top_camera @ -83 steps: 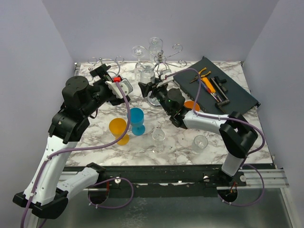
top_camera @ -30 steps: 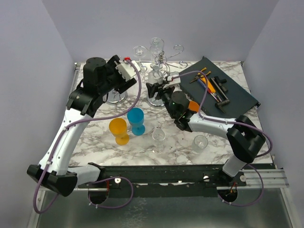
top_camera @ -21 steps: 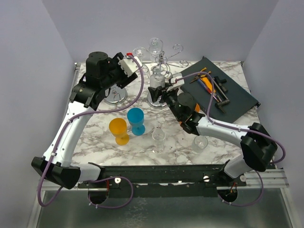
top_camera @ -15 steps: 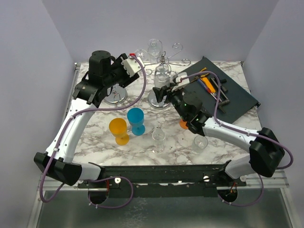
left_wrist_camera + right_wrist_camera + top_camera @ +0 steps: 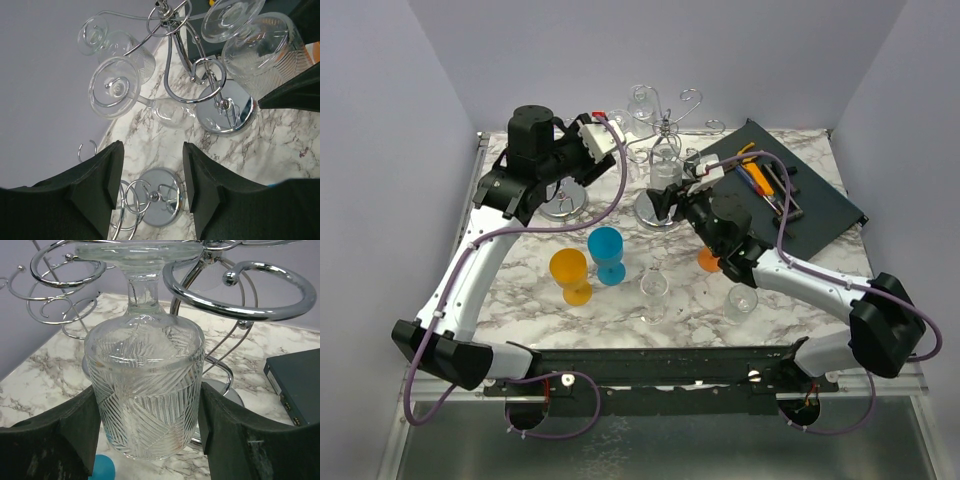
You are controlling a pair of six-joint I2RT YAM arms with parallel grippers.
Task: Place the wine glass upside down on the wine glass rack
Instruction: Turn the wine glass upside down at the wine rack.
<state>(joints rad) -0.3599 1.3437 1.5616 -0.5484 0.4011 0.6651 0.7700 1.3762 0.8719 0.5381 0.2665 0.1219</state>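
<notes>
A clear ribbed wine glass (image 5: pixel 145 390) hangs upside down between my right gripper's (image 5: pixel 147 425) fingers, which press on both sides of its bowl. Its foot (image 5: pixel 140 250) is up at the chrome rack's rings (image 5: pixel 235 290), and its stem stands between two rings. From above, the glass (image 5: pixel 665 168) is over the rack's round base (image 5: pixel 645 212), with the right gripper (image 5: pixel 668 192) below it. Two other clear glasses (image 5: pixel 116 90) hang on the rack's far arms. My left gripper (image 5: pixel 152 170) is open and empty above a second rack's base (image 5: pixel 157 202).
The second chrome rack (image 5: pixel 563 205) stands at the back left. A blue cup (image 5: pixel 608 252), an orange cup (image 5: pixel 568 272) and two small clear glasses (image 5: pixel 653 290) (image 5: pixel 741 300) stand in front. A dark tray with tools (image 5: pixel 800 200) lies at the back right.
My right arm has carried the glass rightwards to the rack's rings. My left arm has come down and swung back over the left rack, and is still moving.
</notes>
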